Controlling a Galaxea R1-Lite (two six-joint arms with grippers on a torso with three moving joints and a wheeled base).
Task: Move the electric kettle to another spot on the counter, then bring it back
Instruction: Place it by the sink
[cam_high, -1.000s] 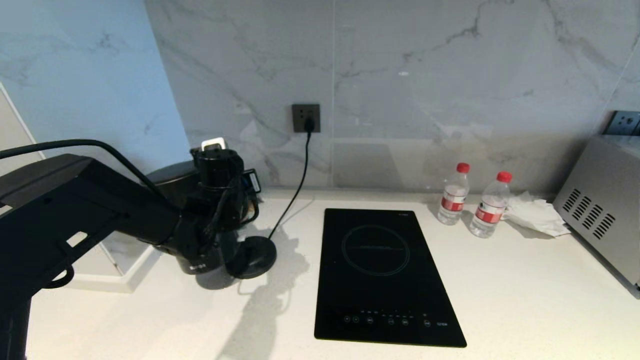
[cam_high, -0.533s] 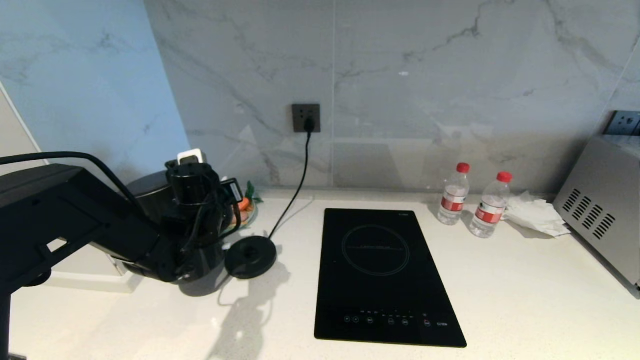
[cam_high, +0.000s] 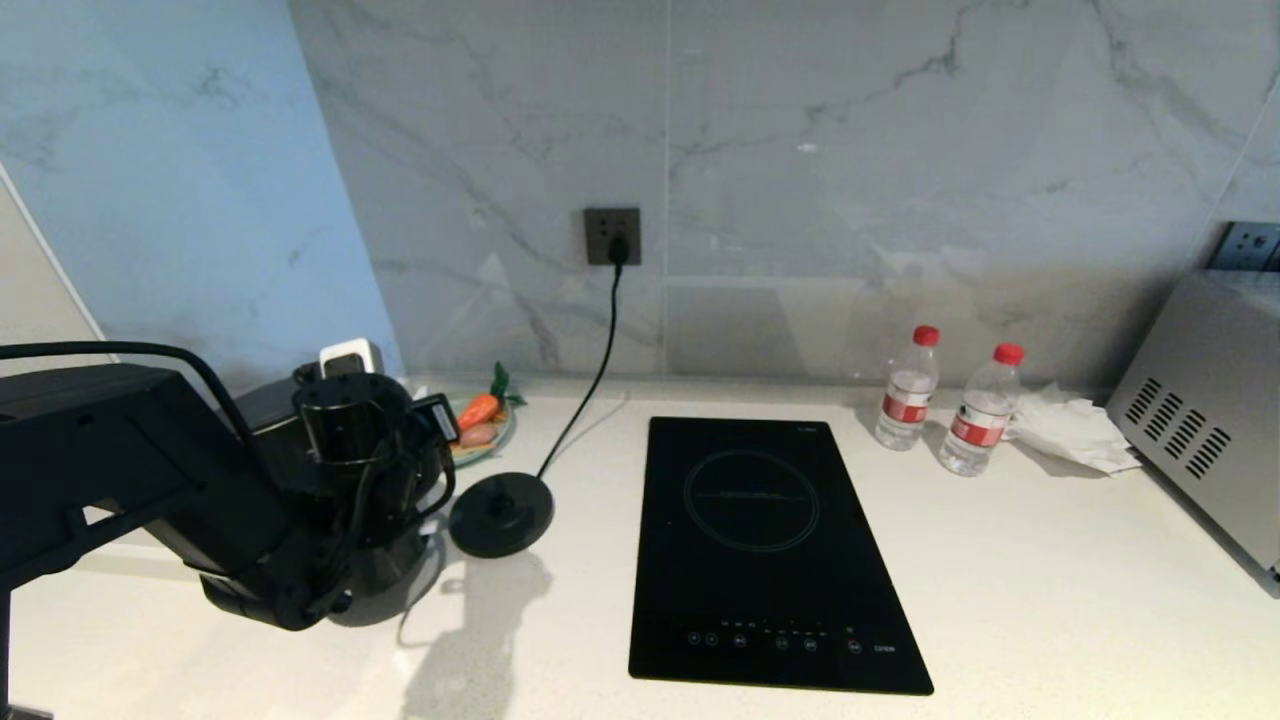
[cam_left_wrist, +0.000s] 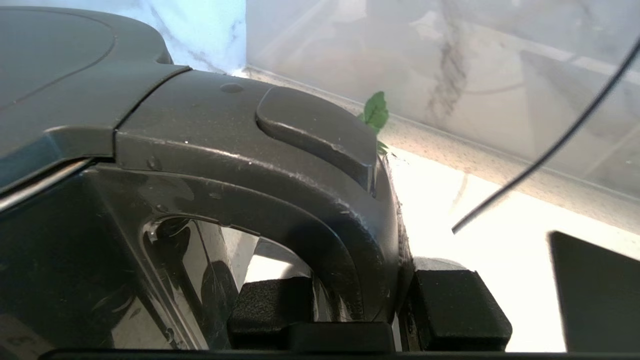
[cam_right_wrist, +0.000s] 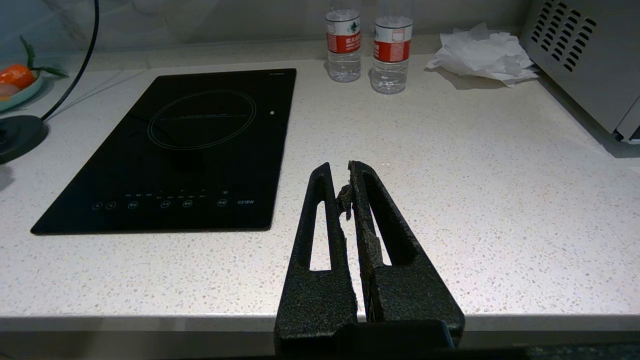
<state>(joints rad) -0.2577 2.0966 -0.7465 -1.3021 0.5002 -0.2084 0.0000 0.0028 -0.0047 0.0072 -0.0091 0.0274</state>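
Carrying the kettle by its handle, the left gripper marks the outward leg of the task: you are in the first step, moving the kettle to another spot. In the left wrist view the jaws stand narrow, one pad inside the handle loop and the other outside it, clamped on the handle just below the lid. In the head view the kettle sits at the far left of the bench, off its base and just beside it, largely hidden behind the left arm. Whether its bottom already rests on the bench or hangs just above, you cannot tell from these views.

The base stays corded to the wall socket, with a small plate of food behind it. The hob and two bottles lie well apart to the right. The right gripper is parked near the front edge of the bench, its jaws closed on nothing.

Your next move, by my reading, is to set the kettle down upright on bare bench, keeping clear of the cord and the plate. Release only once the bottom is flat. Then regrip the handle and return it squarely onto the base.
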